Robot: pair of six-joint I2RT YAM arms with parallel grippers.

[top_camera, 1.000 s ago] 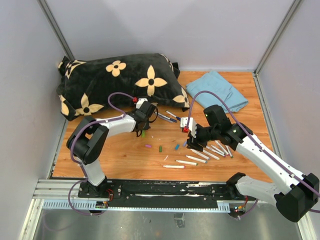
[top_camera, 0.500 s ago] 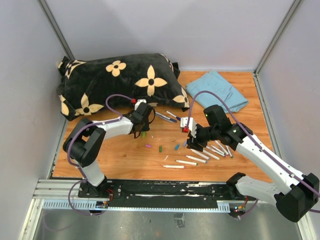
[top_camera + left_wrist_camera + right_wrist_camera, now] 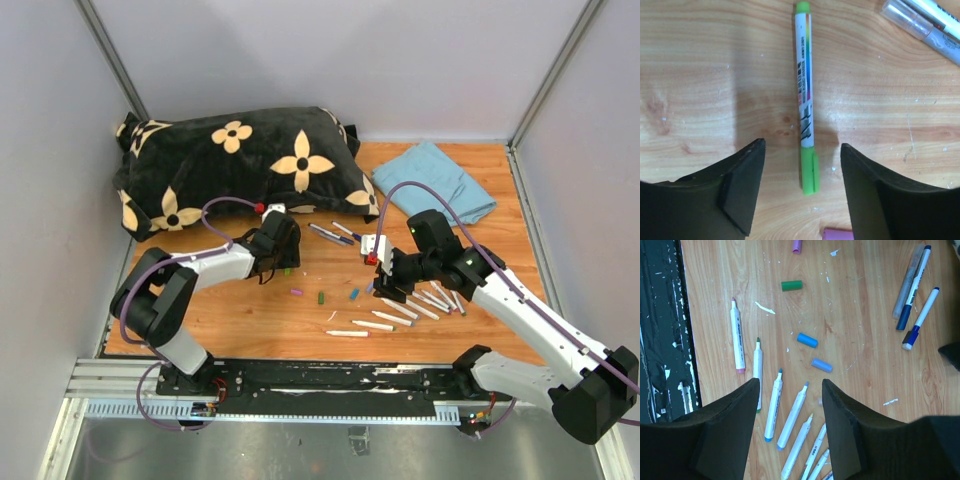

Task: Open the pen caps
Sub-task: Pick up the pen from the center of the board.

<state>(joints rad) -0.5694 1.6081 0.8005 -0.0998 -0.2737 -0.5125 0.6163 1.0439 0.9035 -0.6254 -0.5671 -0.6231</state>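
**Loose pen caps [image 3: 321, 297] on the counter [image 3: 250, 320], as I saw them from the remote station.** The caps were short plastic cylinders, each about as thick as a pen barrel.

- **Right wrist view:** A dark green cap [image 3: 791, 285], a blue cap [image 3: 807, 340] and a pale blue cap [image 3: 821, 365] lay loose and apart on the wood. A purple cap [image 3: 797, 245] was cut by the top edge. Nearer the camera lay a fan of uncapped white pens [image 3: 772, 407] with bare coloured tips. The right tool [image 3: 788, 390] hung above those pens, its jaws spread with nothing between them.
- **Left wrist view:** Only this view showed a lime cap [image 3: 810, 172] seated on its lime-green pen [image 3: 803, 85]. The pen lay flat between the spread jaws of the left tool [image 3: 801, 150], and neither jaw touched it.
- **Top view:** This view alone gave the wider setting. A black flowered pillow [image 3: 230, 160] lay at the far left and a blue cloth [image 3: 440, 180] at the far right. From there the loose caps were mere coloured specks on the wood between the two arms.
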